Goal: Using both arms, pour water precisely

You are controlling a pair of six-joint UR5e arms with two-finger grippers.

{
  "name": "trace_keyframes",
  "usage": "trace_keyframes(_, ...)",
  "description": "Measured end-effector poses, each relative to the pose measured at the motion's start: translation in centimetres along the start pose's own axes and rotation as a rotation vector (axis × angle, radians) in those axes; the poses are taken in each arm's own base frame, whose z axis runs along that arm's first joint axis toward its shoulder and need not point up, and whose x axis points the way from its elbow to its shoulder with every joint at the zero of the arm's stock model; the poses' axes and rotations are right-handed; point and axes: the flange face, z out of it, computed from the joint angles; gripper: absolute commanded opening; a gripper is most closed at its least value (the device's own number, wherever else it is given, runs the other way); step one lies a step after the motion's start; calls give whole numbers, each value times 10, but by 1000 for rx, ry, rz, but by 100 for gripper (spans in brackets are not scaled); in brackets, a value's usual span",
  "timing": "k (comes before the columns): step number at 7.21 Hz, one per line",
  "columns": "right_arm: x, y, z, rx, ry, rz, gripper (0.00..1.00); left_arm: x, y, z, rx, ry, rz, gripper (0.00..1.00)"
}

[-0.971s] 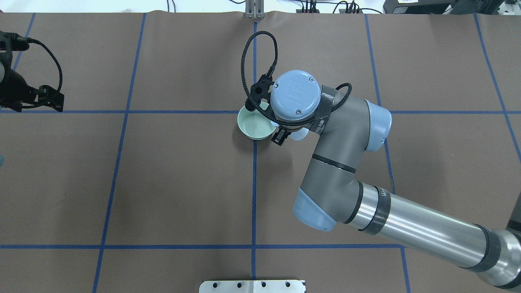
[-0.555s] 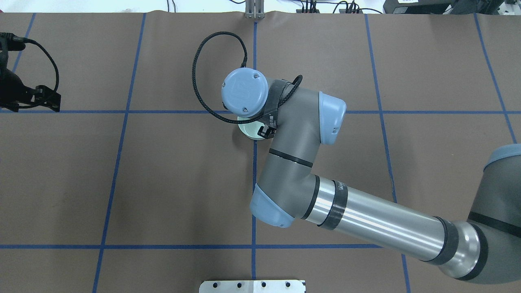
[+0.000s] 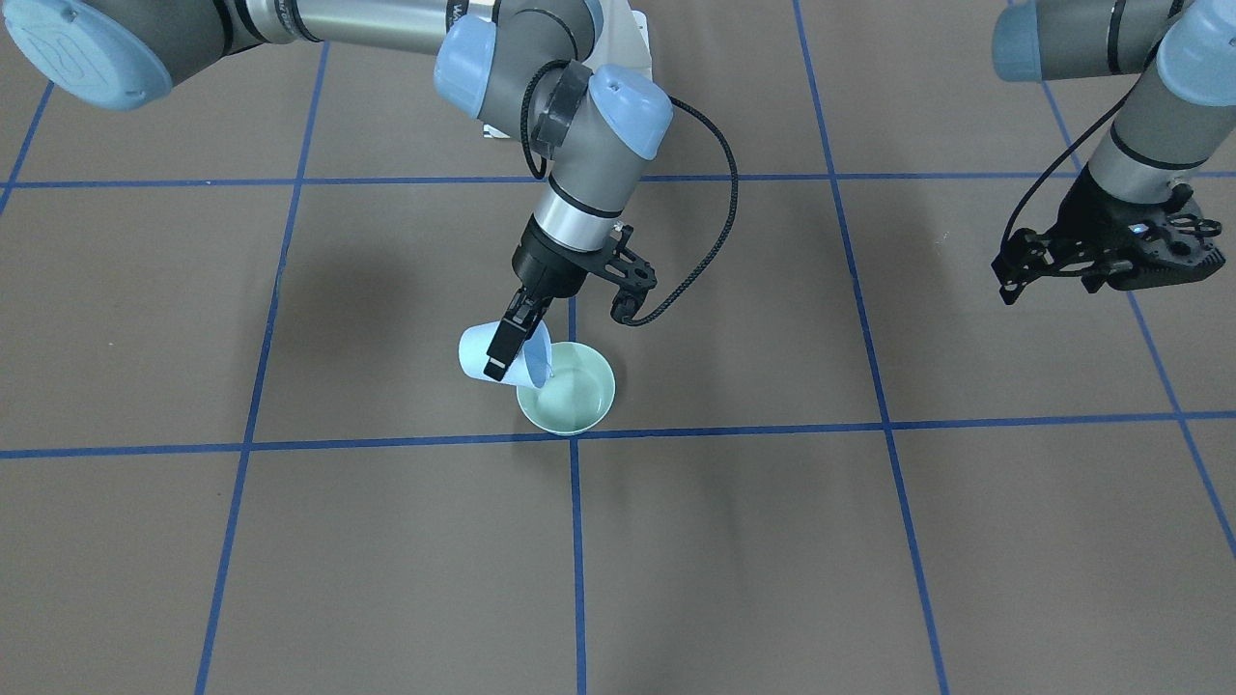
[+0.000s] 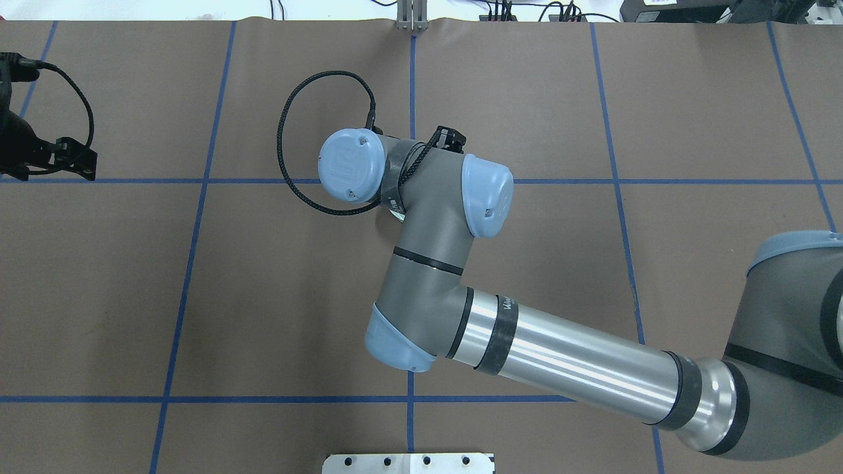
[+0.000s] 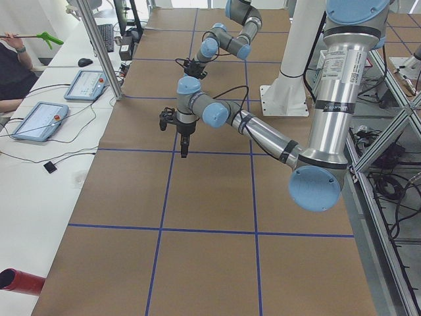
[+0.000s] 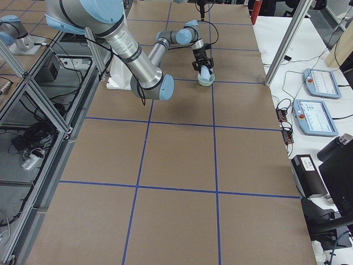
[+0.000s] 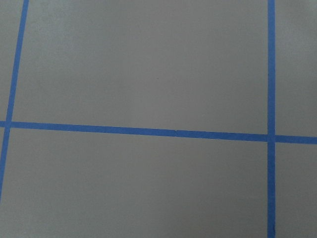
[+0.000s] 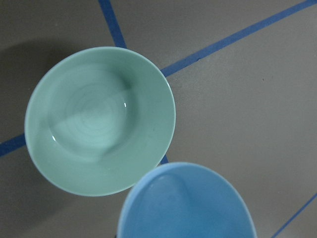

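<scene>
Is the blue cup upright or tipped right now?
Tipped: the front view shows the blue cup, clamped in the right gripper, leaning with its mouth over the green bowl's rim.

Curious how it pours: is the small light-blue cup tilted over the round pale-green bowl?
Yes, the right hand grips the light-blue cup tilted, its mouth over the pale-green bowl's rim.

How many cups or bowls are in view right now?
2: a light-blue cup, tilted in the right gripper, and a green bowl on the table beneath its lip. None seem hidden.
</scene>
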Motion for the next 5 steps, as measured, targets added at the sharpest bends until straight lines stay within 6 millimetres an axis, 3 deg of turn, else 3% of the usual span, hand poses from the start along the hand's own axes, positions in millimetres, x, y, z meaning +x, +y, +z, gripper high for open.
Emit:
trace_keyframes(3,-28,-10,-7,-97,123,-92,0,-4,-4,13,-1,0,1,100)
trace_keyframes(5,-35,-9,-6,-125,175,-122,0,-6,-5,16,0,1,0,100)
